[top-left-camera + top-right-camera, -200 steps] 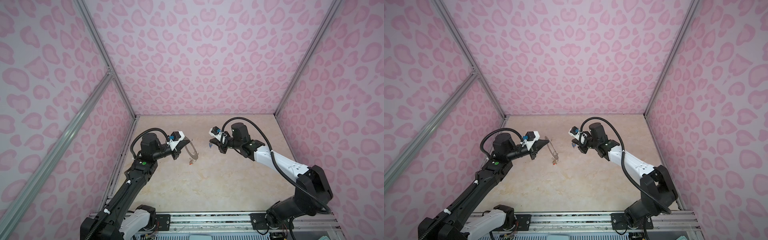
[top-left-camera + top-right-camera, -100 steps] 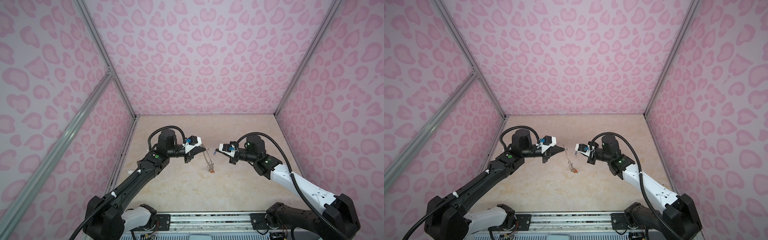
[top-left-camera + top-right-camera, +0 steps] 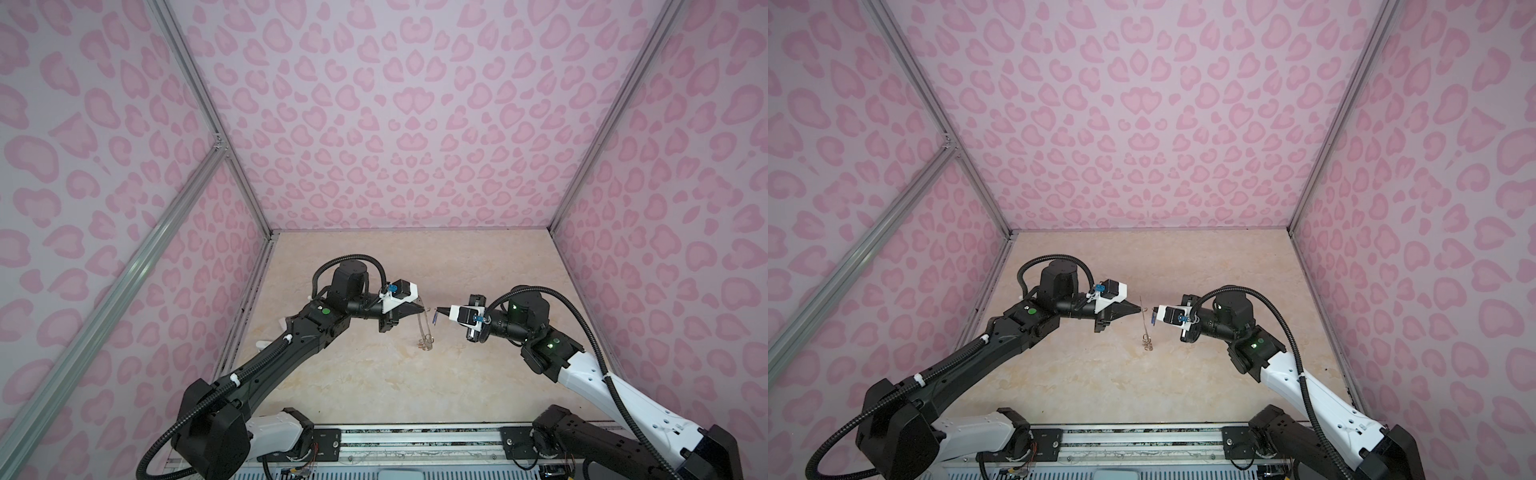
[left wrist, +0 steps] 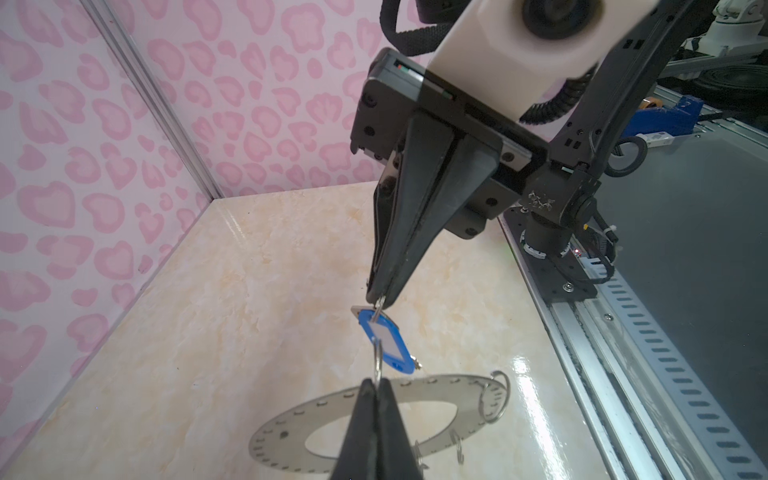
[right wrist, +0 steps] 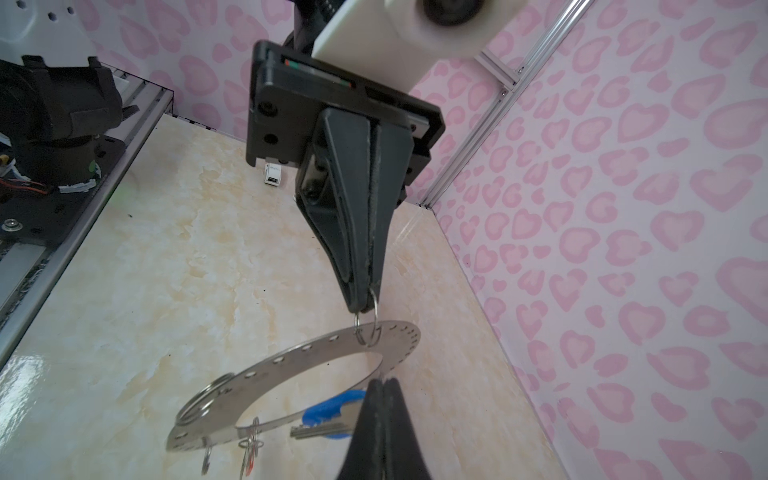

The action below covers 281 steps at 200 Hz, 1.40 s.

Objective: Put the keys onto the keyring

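Above the bench [image 3: 374, 374], the left pincer [image 5: 365, 306] is clenched on a split ring [image 5: 368, 330] threaded through the hanging keyring [image 5: 316, 353]. The right pincer [image 4: 379, 300] grasps the blue-tagged keys [image 4: 384, 340], whose white label is unreadable.

Top views: high above the keyring [image 3: 423, 328], far off, looking down at it and the wall [image 3: 395, 124] beyond.
Left wrist: close behind my left claw [image 4: 376, 386], facing my right claw [image 4: 379, 297] across the keyring.
Right wrist: close, facing back across the keyring.
Shared: the keyring, all views.
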Motion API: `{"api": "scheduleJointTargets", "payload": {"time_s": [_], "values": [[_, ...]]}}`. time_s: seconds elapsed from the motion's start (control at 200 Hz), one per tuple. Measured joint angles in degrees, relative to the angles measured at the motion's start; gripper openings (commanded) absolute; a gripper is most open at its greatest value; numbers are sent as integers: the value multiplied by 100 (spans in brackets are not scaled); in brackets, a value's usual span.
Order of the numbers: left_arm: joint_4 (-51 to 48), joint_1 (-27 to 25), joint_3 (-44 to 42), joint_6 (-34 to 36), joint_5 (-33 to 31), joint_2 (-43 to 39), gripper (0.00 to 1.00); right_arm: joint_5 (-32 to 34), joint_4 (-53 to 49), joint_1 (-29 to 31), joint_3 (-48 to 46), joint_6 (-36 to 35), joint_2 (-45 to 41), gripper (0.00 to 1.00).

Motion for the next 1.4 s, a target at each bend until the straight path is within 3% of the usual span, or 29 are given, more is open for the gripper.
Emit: {"api": "scheduleJointTargets", "payload": {"time_s": [1.405], "values": [[-251, -170, 142, -26, -247, 79, 3, 396, 155, 197, -267, -551, -15, 0]]}}
